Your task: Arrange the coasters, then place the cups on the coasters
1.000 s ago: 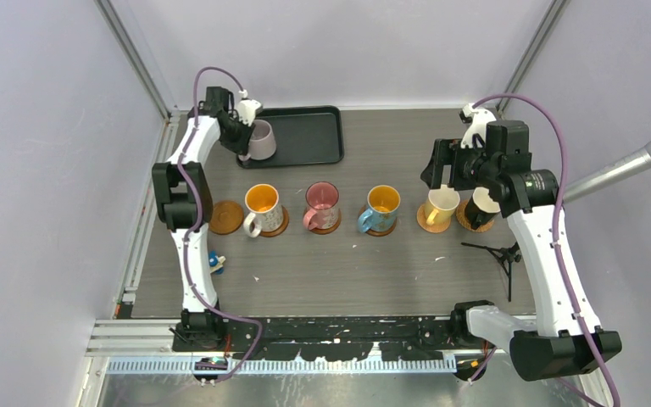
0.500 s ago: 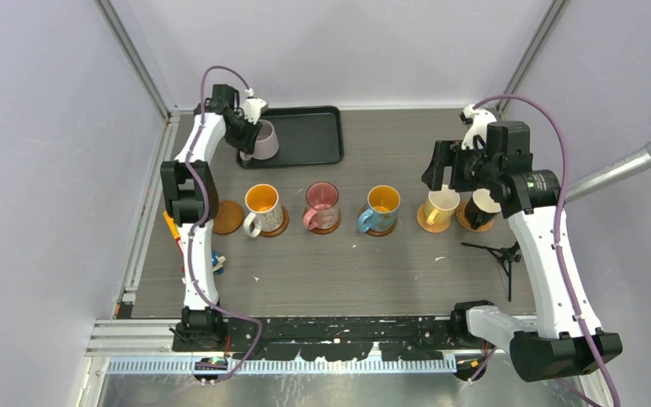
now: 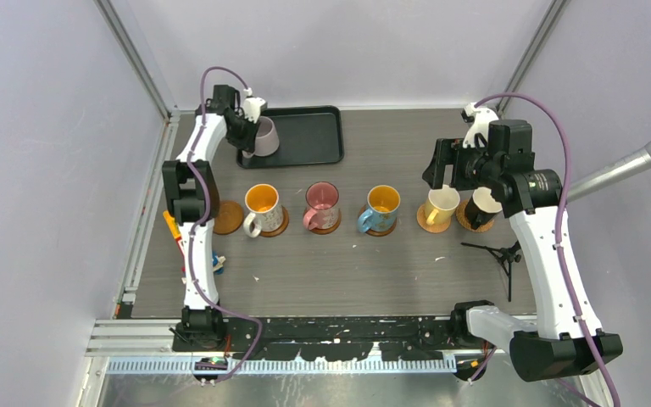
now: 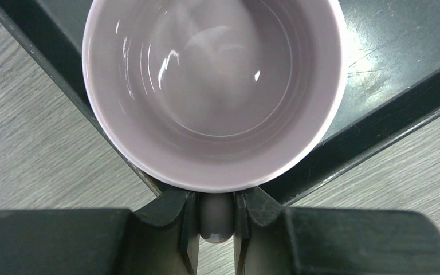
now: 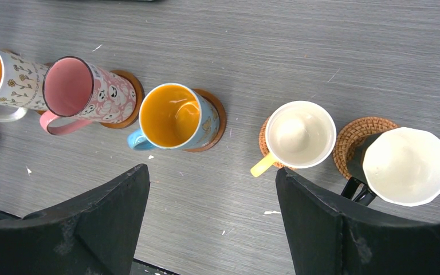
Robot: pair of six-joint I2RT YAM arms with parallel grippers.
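Nearest the arm bases, a small black tripod (image 3: 498, 253) lies on the grey bench (image 3: 347, 271). Across mid-bench, six coasters (image 5: 352, 134) form a row. From the left come a bare coaster (image 3: 227, 217), then the white mug (image 3: 263, 202) with orange inside, the pink mug (image 3: 321, 199), the blue mug (image 3: 382, 202) with orange inside, the cream-yellow mug (image 3: 442, 203) and the black mug (image 3: 483, 205) with white inside. Each mug stands upright on its own coaster and shows only its glazed interior. Above the right end of the row hang the right fingers (image 5: 120, 209), spread wide apart and gripping nothing. At the far left, the black tray (image 3: 309, 144) holds the lilac mug (image 4: 215, 86), upright at the tray's near-left corner, its interior bare glaze. The left fingers (image 4: 188, 223) are clamped on that mug's handle (image 4: 216, 220).
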